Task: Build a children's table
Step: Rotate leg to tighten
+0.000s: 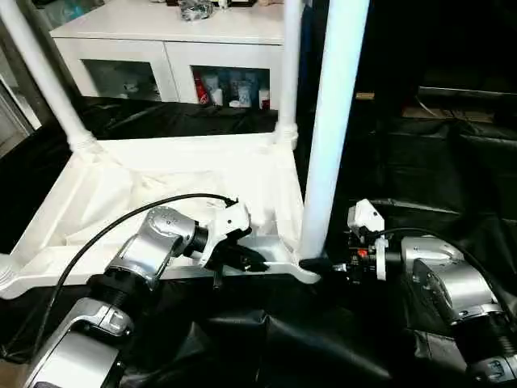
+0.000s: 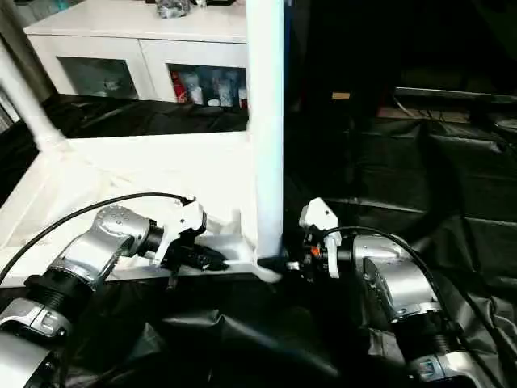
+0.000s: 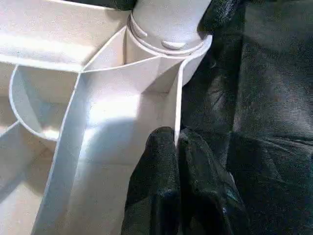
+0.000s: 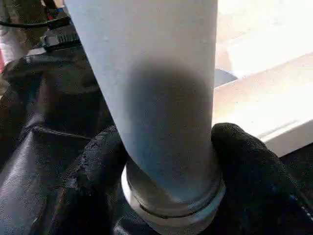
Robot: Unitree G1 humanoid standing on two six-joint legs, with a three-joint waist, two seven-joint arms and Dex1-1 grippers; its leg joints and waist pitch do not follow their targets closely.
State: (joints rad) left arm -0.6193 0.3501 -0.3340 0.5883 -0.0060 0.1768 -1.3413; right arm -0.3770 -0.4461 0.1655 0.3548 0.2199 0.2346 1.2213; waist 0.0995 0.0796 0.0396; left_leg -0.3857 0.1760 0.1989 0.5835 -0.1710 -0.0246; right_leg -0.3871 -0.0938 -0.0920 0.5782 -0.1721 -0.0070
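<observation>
I see the children's table (image 1: 186, 174) lying upside down on the black cloth (image 1: 436, 186), legs pointing up. My right gripper (image 4: 168, 161) clasps the base of the near leg (image 1: 333, 121) at its corner socket. My left gripper (image 3: 177, 166) pinches the table's rim beside that corner.

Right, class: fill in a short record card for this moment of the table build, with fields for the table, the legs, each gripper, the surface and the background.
table: children's table lying upside down, ribbed underside up
legs: near-right leg upright in its corner socket; two more legs stand at the far corners
left gripper: shut on the table rim beside that socket
right gripper: fingers either side of the leg's base
surface: black cloth
background: white glass-door cabinet
</observation>
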